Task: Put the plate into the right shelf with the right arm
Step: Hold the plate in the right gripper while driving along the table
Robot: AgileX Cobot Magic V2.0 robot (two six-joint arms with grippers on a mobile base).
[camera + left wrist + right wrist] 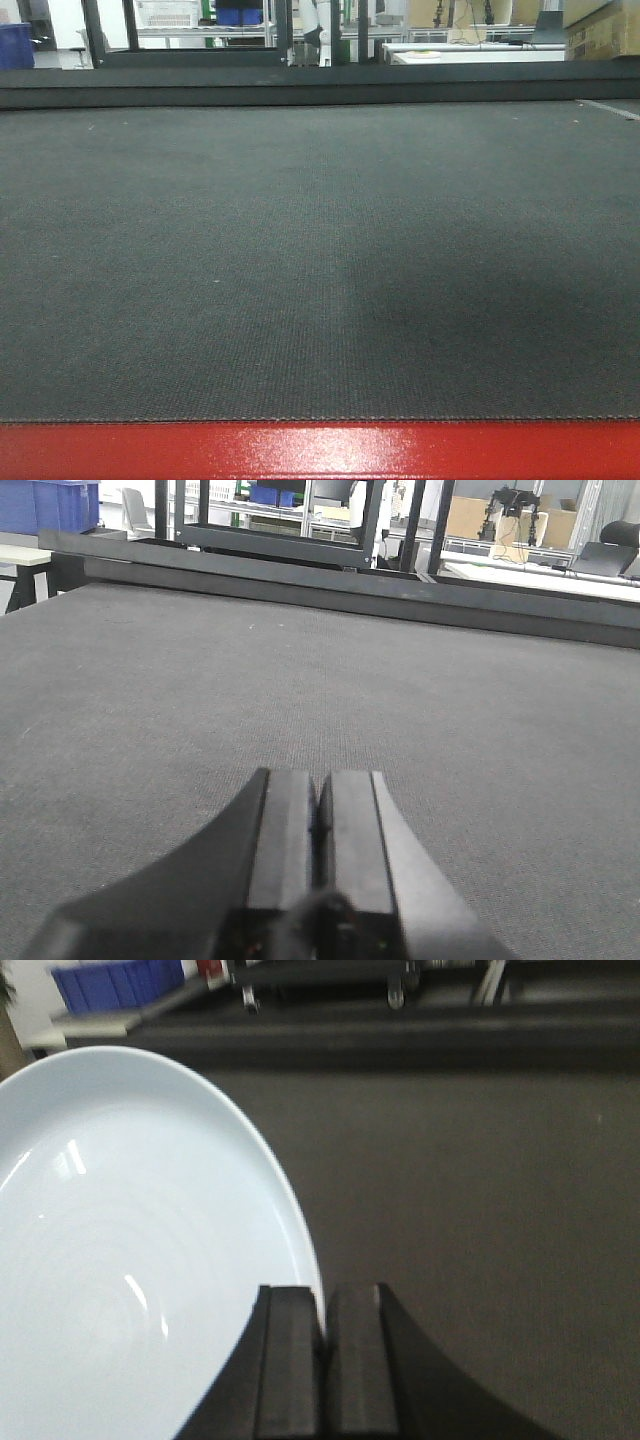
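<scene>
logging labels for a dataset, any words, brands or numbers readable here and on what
None readable. The round white plate is plain, the dark grey table mat unmarked; the brown cardboard box and blue plastic bins behind are too blurred or small to show lettering.

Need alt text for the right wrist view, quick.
A white plate fills the left half, its rim pinched in the right end effector at bottom centre. Dark grey table surface stretches behind, blue bins far back.

Lab or workshop, blue storage bins, cardboard boxes (far right), white workbenches
</scene>
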